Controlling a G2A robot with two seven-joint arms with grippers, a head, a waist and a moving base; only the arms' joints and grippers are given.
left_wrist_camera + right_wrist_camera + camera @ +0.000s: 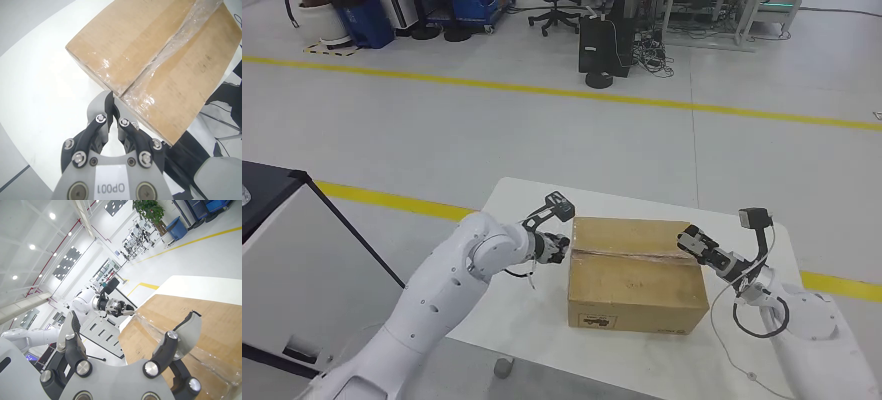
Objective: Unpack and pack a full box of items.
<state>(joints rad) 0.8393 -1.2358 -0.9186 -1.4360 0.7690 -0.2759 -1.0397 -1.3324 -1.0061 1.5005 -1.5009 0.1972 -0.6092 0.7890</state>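
Left end effector [112, 98] is clenched, its two fingertips pressed together with no gap between them, and their tips sit right at the end edge of the cardboard box [637, 280], at the spot where the two top flaps meet. Whether anything is pinched between the tips cannot be told. Opposite it, the right end effector [690, 240] is released – its fingers [189, 323] are spread wide, one hanging over the box top close to the seam and the other out past the box's side, neither one clearly touching the cardboard.

Between the two end effectors stands the box, closed, both top flaps down and meeting along a centre seam. Clear tape [170, 49] runs the length of that seam, wrinkled and shiny, and folds down over the end edge by the left fingertips. Some handwritten marks lie on the flaps, and a small dark print shows on the near side wall in the top view.

Under the box is a white tabletop [522, 215] with rounded corners; the box sits toward its middle, with bare surface on the left arm's side and a narrower strip on the right arm's side.

Beyond the tabletop lies a pale grey floor crossed by a yellow line [542, 90]. Farther back – along the room's far edge – stand a black cabinet [599, 48] with cables beside it, an office chair [554, 15] and a blue bin [367, 22]
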